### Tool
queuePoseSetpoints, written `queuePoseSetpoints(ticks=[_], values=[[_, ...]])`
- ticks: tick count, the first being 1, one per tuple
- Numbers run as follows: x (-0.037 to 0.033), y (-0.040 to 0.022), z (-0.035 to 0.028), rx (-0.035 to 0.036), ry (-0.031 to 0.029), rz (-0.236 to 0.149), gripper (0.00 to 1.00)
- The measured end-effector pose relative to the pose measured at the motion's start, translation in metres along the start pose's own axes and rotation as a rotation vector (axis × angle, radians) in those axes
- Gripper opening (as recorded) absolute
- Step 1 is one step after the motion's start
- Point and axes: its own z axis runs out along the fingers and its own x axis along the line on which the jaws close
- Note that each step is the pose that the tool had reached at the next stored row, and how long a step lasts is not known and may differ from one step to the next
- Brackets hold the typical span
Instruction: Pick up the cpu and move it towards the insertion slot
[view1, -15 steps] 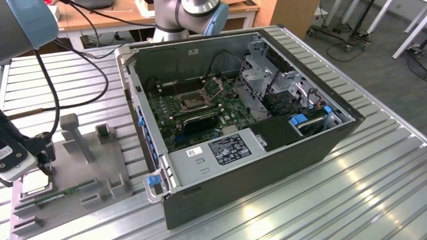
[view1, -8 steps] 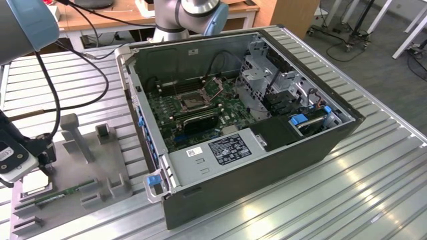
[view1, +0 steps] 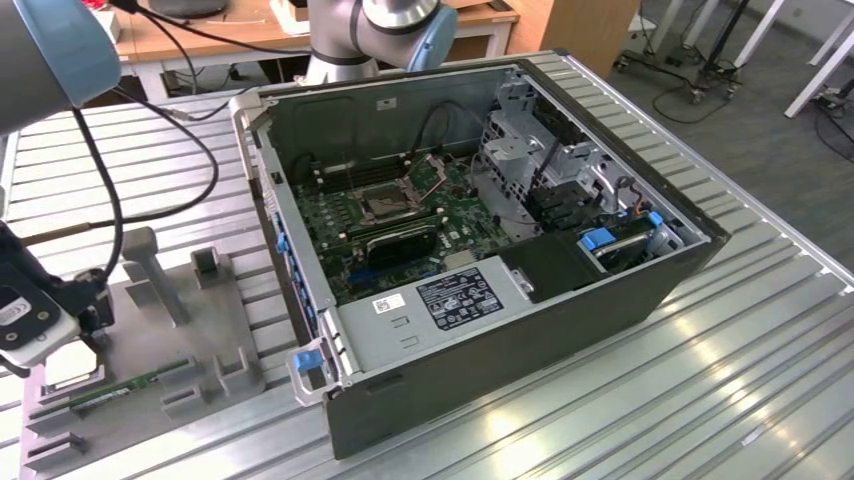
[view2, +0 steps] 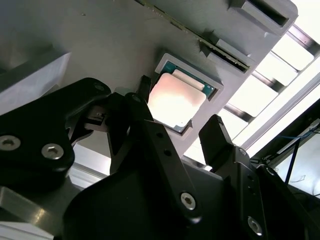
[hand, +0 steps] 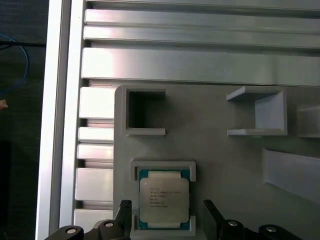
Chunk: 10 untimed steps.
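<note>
Work surface: a ribbed aluminium table (view1: 747, 330) in a workshop with desks behind it. On it lies an open computer case (view1: 534, 300), motherboard facing up. A grey fixture plate (view1: 200, 330) sits beside the case, on the exterior view's left.

The insertion slot (view1: 383, 205) is on the motherboard inside the case, well apart from the fixture plate and toward the exterior view's right.

The cpu (hand: 163, 197) lies flat, metal top up, in a square recess of the fixture plate. It has not been lifted.

The gripper (view2: 178, 101) is positioned directly over the cpu. The jaws are released. In both wrist views the two fingers (hand: 125, 212) stand one on each side of the chip, outside opposite edges, with no visible contact. The chip is near square and centred between them.
</note>
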Motion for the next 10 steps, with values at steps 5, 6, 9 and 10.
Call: queuePoseSetpoints(ticks=[5, 6, 9, 10], values=[[0.0000, -0.0001, 0.0027, 0.0000, 0.0001, 0.000, 0.66], [0.0000, -0.0001, 0.0029, 0.0001, 0.0001, 0.000, 0.66], [0.0000, -0.0001, 0.0038, 0.0000, 0.0000, 0.000, 0.66], [0.0000, -0.0001, 0.0039, 0.0000, 0.0000, 0.000, 0.66]])
